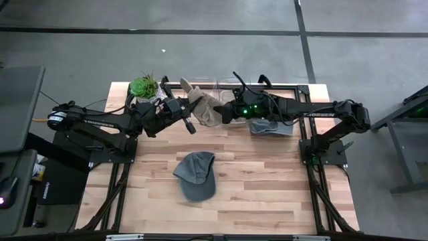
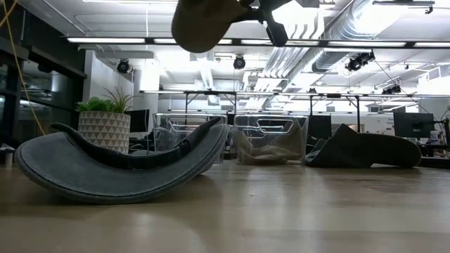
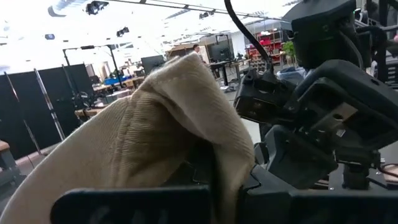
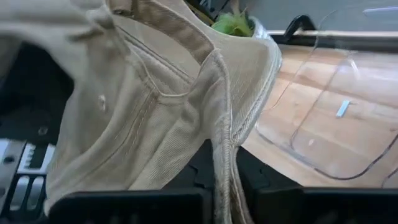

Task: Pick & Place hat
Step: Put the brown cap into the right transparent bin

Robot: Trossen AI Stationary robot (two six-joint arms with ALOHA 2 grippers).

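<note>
A tan corduroy hat hangs in the air between my two grippers, above the table's far middle; the low view shows it high up. My left gripper comes from the left and is shut on the tan hat. My right gripper comes from the right and is shut on it too. A grey cap lies upside down on the wood at the table's middle, resting on its crown. A dark hat lies on the table under my right arm. My left gripper holds the tan hat's left side, coming roughly level from the table's left. The cloth drapes over the fingers and hides the place of contact. The hat is lifted clear of the table. My right gripper pinches the hat's stitched rim between its two fingers, coming from the table's right and slanting slightly down. The hat's open inside faces this wrist camera. The cloth hangs slack above the fingers.
A potted plant stands at the far left corner. A clear plastic bin sits along the far edge behind the held hat. Bare wood lies around the grey cap toward the near edge.
</note>
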